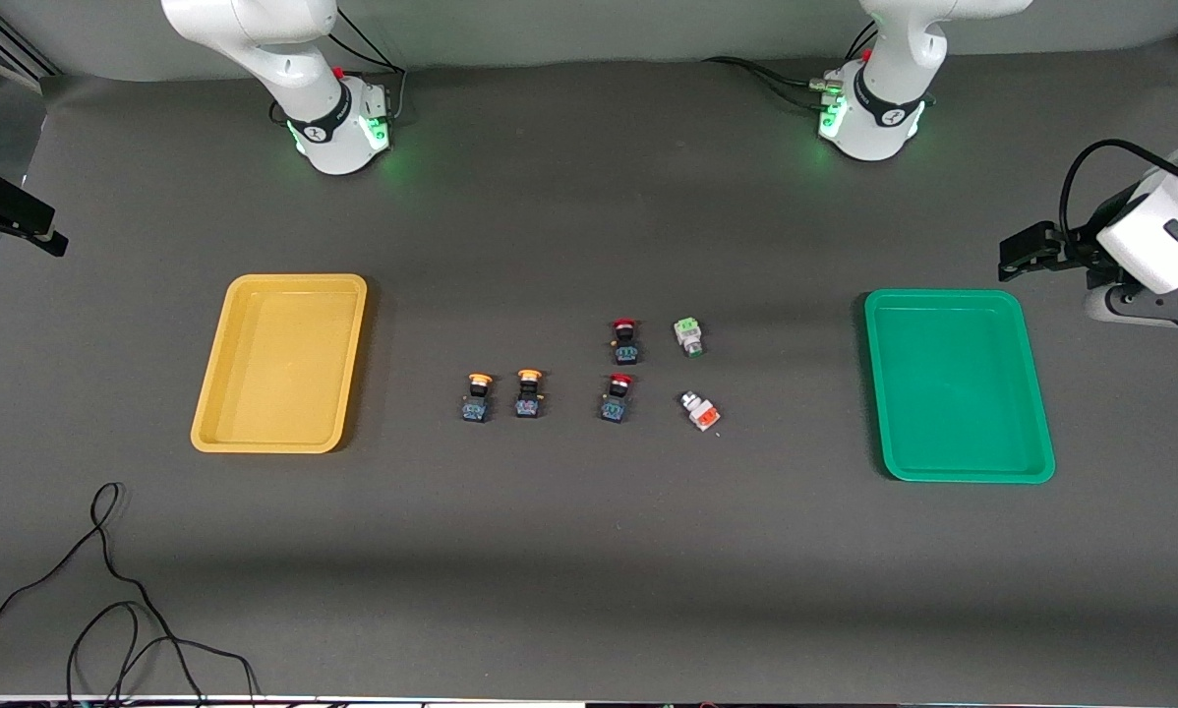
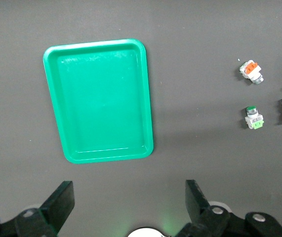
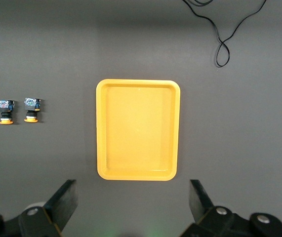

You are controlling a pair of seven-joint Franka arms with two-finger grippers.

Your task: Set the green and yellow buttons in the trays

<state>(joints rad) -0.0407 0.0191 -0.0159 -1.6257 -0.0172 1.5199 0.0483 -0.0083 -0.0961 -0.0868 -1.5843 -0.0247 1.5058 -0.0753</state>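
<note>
Buttons are all sitting mid-table between the yellow tray [image 1: 280, 363] and green tray [image 1: 958, 385]. Left gripper [image 2: 130, 205] and right gripper [image 3: 133, 202] are both hanging spread wide, waiting above their trays.

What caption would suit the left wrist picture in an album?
Open left gripper above an empty green tray, two white-grey buttons waiting nearby.
</note>
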